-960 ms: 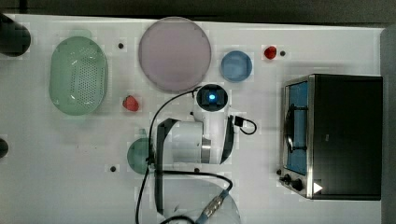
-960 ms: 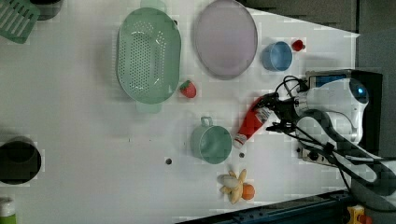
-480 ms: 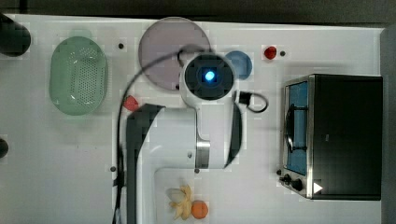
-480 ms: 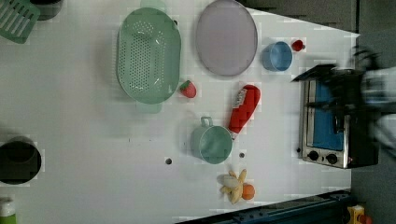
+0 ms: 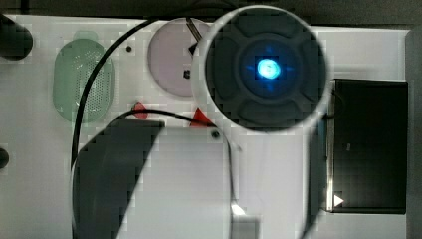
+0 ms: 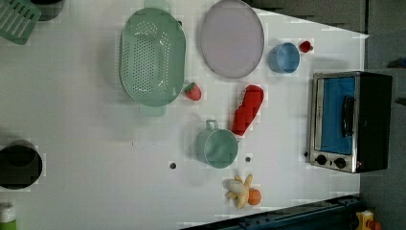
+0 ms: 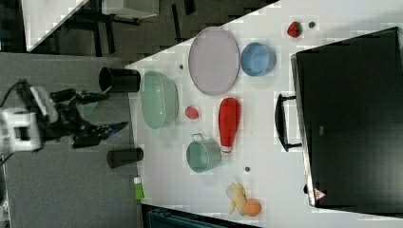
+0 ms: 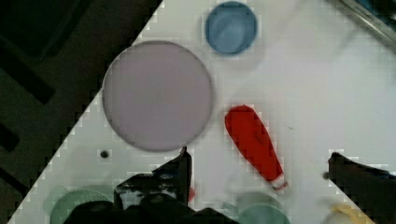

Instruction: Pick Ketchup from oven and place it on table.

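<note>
Claw (image 7: 111, 111) wide open, empty.

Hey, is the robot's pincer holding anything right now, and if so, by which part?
Nothing is held. The pincer is open and empty, and the slim red plastic ketchup bottle lies on its side on the white table.

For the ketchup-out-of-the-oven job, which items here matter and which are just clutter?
Belongs to the job: Ketchup lying on the table; oven; gripper, open.

Just lying about: green colander, pink plate, blue bowl, green cup, two strawberries, banana.
</note>
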